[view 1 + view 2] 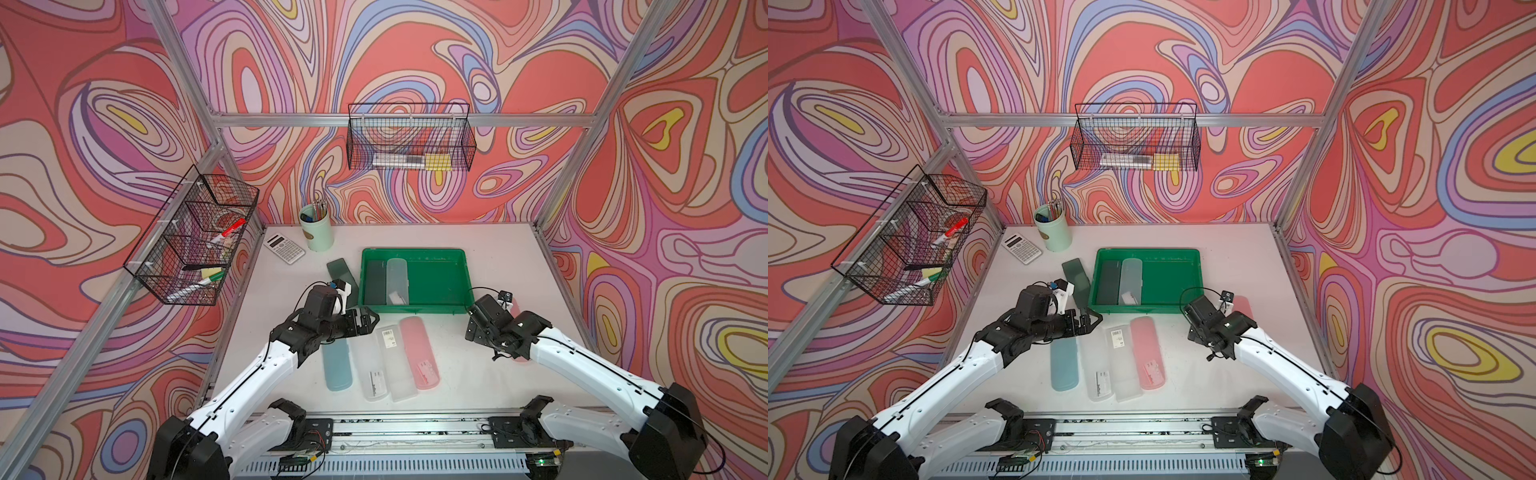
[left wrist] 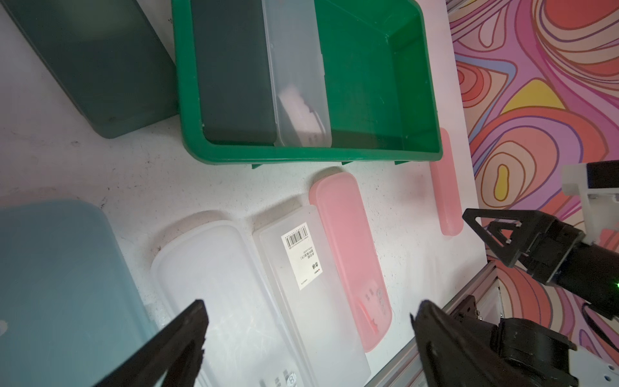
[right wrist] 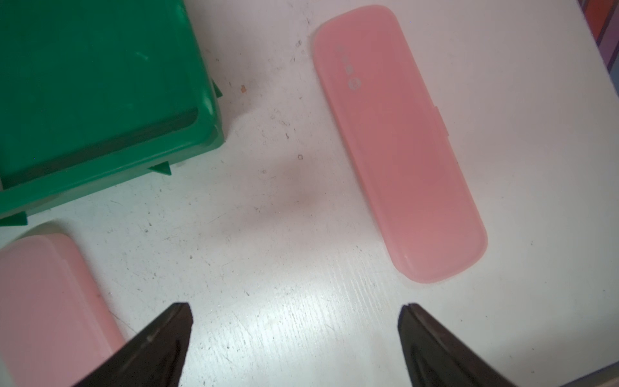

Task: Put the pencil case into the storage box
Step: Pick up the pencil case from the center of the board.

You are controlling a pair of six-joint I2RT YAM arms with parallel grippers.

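The right pincer (image 3: 294,321) hangs over bare white bench (image 3: 268,234) with its jaws spread wide and nothing between them. Ahead of it and to its outer side, away from the other arm, lies a long, round-ended pink translucent plastic pencil case (image 3: 398,144). It is flat, closed and touching nothing. Its long axis runs roughly the way the pincer points, with the near end slanting a little further outward. The jaws would probably meet its narrow width after a sideways shift and only a slight turn.

Ahead on the pincer's inner side stands the shallow rectangular bright green plastic storage box (image 3: 187,137), its corner close by. A dark grey case (image 1: 375,282) and a frosted clear case (image 1: 397,280) fill the box's far side. The half nearest the right pincer is bare, so a drop there looks unobstructed.

A second pink case (image 3: 43,301) lies just inward of the pincer, ending a row of four.

The left pincer (image 2: 310,321), also spread and empty, hovers over that row, well apart from the lone pink pencil case, so the right arm is nearer.

Beyond the pink pencil case the bench ends soon. In both top views the arm covers most of the case, but the outer jaw seems to have enough room.
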